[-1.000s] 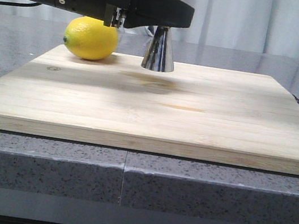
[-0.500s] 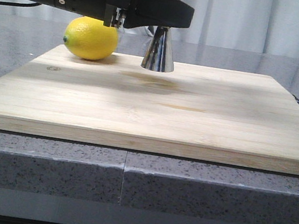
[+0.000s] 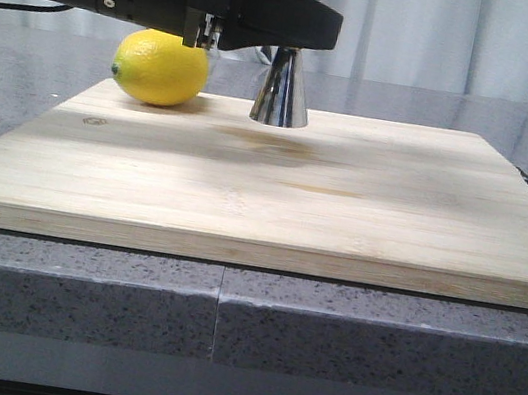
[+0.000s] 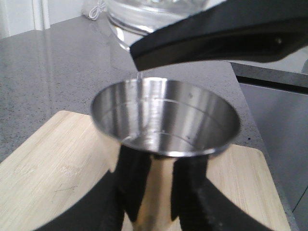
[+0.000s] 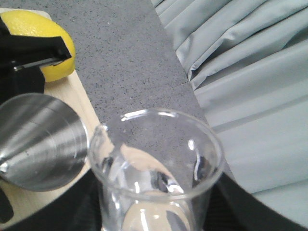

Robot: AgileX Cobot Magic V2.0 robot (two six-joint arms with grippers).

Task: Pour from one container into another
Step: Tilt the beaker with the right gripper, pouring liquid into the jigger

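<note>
The steel jigger (image 3: 281, 94) is held a little above the wooden board (image 3: 275, 189) near its far edge. My left gripper (image 4: 162, 168) is shut on the jigger's waist, one black finger on each side. The jigger's open cup (image 4: 166, 120) faces up. Just above its far rim hangs the clear glass beaker (image 4: 144, 17), tilted toward it. A thin bright thread runs from the beaker's edge down to the cup. In the right wrist view my right gripper (image 5: 159, 214) is shut on the beaker (image 5: 156, 154), whose lip is next to the jigger (image 5: 41, 144). In the front view the beaker is out of frame, above the top edge.
A yellow lemon (image 3: 161, 69) lies on the board just left of the jigger, close to the left gripper's fingers (image 5: 29, 48). Grey stone counter (image 3: 371, 342) surrounds the board. Pale curtains (image 5: 250, 72) hang behind.
</note>
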